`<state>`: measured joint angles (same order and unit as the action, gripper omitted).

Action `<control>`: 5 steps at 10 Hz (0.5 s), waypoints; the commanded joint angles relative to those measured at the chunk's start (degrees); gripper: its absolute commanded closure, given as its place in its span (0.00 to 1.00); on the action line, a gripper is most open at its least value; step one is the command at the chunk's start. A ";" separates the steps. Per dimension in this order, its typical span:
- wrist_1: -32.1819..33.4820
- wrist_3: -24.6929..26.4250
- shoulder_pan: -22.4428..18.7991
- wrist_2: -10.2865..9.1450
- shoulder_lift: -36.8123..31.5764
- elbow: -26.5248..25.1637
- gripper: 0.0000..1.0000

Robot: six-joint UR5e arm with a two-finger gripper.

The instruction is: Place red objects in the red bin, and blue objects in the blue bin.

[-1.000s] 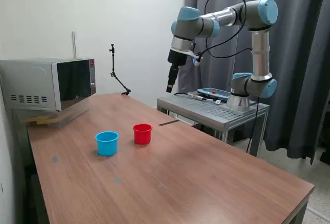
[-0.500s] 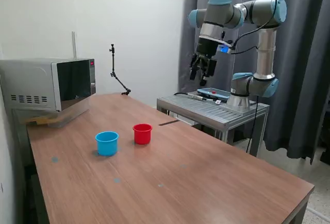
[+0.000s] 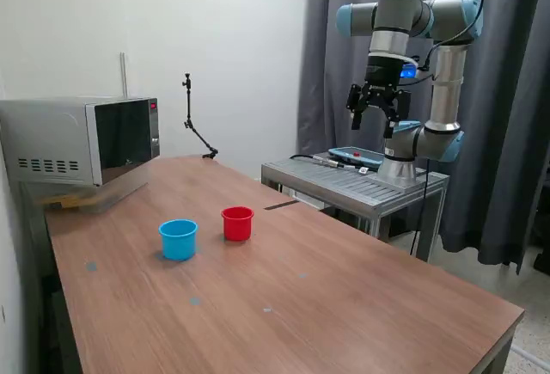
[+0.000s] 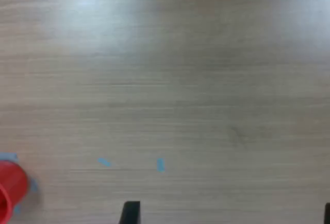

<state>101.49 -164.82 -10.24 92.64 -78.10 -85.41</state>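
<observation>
Pincer: we see the pincer (image 3: 374, 114) held high in the air at the exterior view's right, above the metal stand (image 3: 361, 183) that carries the arm's base, pointing down; its two fingers (image 3: 355, 110) stand apart with nothing between them, so we read it as released.
Arm: we see the arm (image 3: 443, 64) folded upright in front of the dark curtain (image 3: 507, 133), well away from both cups.
Red bin: we find the red bin (image 3: 237, 223) upright on the bench (image 3: 344, 305), near the middle of its width; in the wrist view only a red edge shows at the frame's border (image 4: 9, 189).
Blue bin: we find the blue bin (image 3: 178, 238) upright on the bench, just beside the red bin on the exterior view's left, the two apart and not touching.
Cup contents: we cannot tell what lies inside either cup from these angles.
Bench marks: we see small blue tape marks (image 4: 160, 165) on the wood grain in the wrist view.
Microwave: we see a microwave (image 3: 82, 137) at the exterior view's left end of the bench, door shut.
Thin jointed stand: we see it (image 3: 194, 125) at the bench's far edge by the wall.
</observation>
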 commanded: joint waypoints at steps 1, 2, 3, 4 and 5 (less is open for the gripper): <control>-0.15 -2.25 -1.18 -0.18 -0.38 0.24 0.00; -0.24 -3.04 -1.45 -0.18 -0.65 0.16 0.00; -0.24 -4.35 -1.54 -0.26 -0.74 0.24 0.00; -0.24 -6.28 -1.54 -0.44 -0.91 -0.19 0.00; -0.24 -7.61 -1.45 -1.05 -1.00 -0.63 0.00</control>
<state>101.26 -170.27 -11.68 92.13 -78.91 -85.56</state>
